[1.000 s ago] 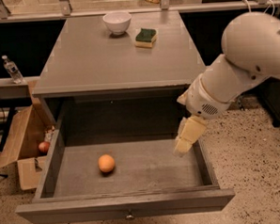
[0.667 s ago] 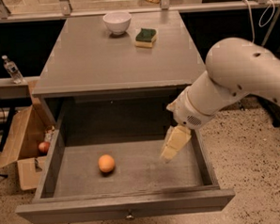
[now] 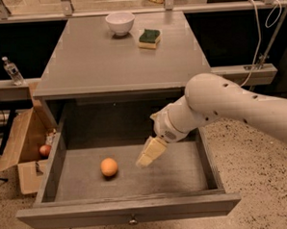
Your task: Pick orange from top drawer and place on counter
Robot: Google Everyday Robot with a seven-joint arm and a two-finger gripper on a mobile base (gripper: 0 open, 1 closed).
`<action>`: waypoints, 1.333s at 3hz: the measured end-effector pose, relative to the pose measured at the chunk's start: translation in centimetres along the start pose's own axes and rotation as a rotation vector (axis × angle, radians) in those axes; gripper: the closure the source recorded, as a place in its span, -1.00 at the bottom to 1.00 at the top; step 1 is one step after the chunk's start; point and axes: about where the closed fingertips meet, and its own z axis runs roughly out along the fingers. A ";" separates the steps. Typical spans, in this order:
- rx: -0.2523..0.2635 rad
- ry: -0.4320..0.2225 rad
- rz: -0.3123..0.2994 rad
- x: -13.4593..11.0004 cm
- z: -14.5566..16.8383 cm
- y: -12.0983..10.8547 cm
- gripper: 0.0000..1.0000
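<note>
Your hand (image 3: 146, 157), grip state unclear, hung in the grey top drawer (image 3: 129, 211), three o'clock of the smooth round orange (image 3: 109, 167); white bowl (image 3: 120, 22) on worktop (image 3: 107, 60).

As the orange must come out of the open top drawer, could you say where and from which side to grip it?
Probably across its middle from straight above: the orange is round, lies alone on the floor of the top drawer, and its walls hinder low sideways approaches. The gripper hangs over the drawer, right of it in the camera view.
</note>
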 end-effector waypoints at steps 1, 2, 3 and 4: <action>0.002 -0.001 -0.001 0.0 0.0 0.0 -1.00; -0.017 0.021 -0.054 -0.5 3.3 0.4 -1.00; -0.037 0.017 -0.109 -1.3 6.3 1.1 -1.00; -0.069 0.026 -0.157 -1.3 10.1 1.9 -1.00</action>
